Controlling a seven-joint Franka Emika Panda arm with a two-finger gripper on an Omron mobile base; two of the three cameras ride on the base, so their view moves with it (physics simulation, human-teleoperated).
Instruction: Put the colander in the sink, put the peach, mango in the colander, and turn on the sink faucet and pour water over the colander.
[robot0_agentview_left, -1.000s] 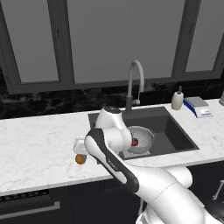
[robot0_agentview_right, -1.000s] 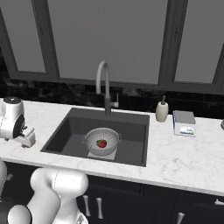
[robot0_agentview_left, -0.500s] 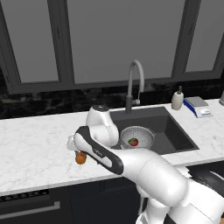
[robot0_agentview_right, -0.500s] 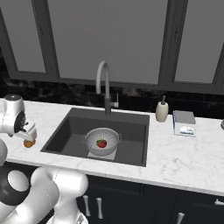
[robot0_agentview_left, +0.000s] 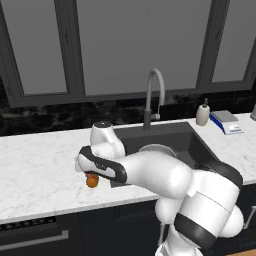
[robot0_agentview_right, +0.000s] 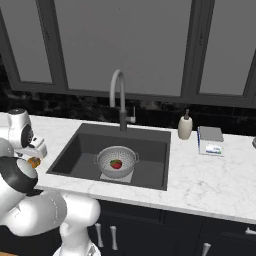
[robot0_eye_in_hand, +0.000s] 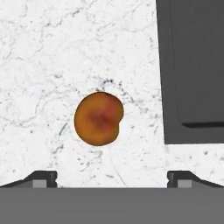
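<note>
Lying on the marble counter, the near-round peach shows no clear long axis below wide-open, empty jaws.

A white marble counter (dark cabinets below) runs under grey-paned windows.

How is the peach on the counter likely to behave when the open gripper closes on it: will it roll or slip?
The peach is round and lies loose on the flat marble counter, so a nudge from one finger would probably roll it. Its smooth curved skin may slip unless the gripper closes across its widest part. It looks small and is likely light.
</note>
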